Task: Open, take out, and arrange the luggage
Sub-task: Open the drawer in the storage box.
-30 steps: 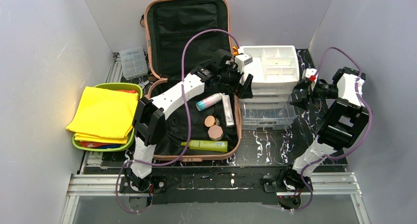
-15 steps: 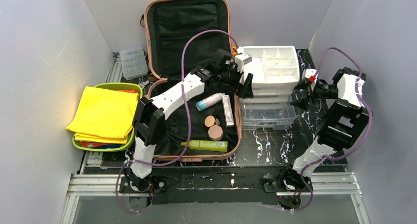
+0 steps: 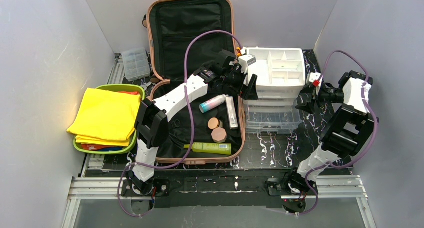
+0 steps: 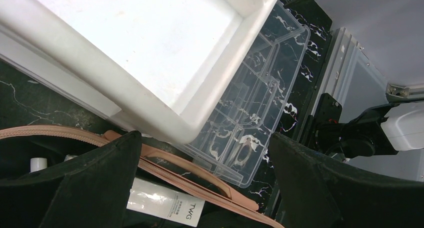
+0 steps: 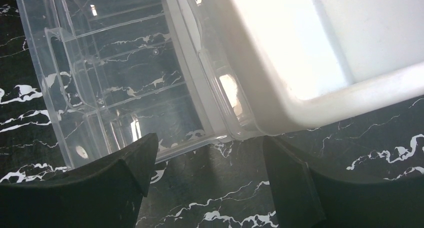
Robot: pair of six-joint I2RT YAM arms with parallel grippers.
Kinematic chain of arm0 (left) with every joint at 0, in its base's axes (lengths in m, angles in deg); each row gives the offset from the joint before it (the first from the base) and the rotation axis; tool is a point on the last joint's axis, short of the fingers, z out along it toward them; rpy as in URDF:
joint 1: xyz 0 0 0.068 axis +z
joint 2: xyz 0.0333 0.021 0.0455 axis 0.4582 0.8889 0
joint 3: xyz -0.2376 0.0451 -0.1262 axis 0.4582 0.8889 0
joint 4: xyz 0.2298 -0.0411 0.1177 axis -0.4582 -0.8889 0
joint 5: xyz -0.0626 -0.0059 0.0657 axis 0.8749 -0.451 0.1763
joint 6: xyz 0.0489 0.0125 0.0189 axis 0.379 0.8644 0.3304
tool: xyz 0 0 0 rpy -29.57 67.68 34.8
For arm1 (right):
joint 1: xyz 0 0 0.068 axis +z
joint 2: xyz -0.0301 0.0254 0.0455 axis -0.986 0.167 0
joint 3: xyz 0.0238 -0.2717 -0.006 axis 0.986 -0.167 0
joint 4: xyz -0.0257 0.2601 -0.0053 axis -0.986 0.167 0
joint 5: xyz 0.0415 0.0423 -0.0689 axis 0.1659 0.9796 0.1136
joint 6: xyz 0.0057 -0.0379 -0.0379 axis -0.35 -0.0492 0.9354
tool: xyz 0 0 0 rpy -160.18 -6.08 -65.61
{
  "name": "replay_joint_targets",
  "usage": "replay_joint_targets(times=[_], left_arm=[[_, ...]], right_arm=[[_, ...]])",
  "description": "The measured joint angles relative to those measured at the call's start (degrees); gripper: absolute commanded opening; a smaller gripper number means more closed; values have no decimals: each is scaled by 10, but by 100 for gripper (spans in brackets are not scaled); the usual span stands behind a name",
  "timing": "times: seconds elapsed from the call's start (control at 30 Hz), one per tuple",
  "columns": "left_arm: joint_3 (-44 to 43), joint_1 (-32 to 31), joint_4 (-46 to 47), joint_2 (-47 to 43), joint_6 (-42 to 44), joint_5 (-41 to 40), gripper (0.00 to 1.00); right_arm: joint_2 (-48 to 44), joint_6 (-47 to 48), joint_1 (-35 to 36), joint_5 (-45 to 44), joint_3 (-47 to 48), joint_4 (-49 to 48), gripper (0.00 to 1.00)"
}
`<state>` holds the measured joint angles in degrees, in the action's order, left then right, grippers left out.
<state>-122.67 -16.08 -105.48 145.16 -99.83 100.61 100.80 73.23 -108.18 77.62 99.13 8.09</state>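
- Pink hard shell with black cloth inside: your one luggage lies open in the middle of the table, its lid standing up at the back.
- Five things lie inside: one spray bottle, one white tube, two round tan pots and one long green tube.
- Just to the right, one white tray sits on see-through drawers.
- Your left claw is wide and holds nothing, over the luggage rim beside that tray.
- Your right claw is wide too, holding nothing, by the drawers.
- On the left, one green tray holds a soft yellow cloth.
- Your right arm has slid a little to the right since a second ago.
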Motion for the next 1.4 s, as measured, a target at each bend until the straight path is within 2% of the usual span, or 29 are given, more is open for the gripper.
replay_joint_targets(times=[0.5, 1.13, 1.4], left_arm=[[0, -3, 1, 0, 2, -5, 98], [0, -6, 1, 0, 5, -7, 98], [0, -8, 1, 0, 4, 1, 98]], right_arm=[[-24, -27, 1, -31, -1, 0, 85], [-48, -42, 7, -26, -2, 32, 85], [-46, -70, 9, -75, 7, 13, 83]])
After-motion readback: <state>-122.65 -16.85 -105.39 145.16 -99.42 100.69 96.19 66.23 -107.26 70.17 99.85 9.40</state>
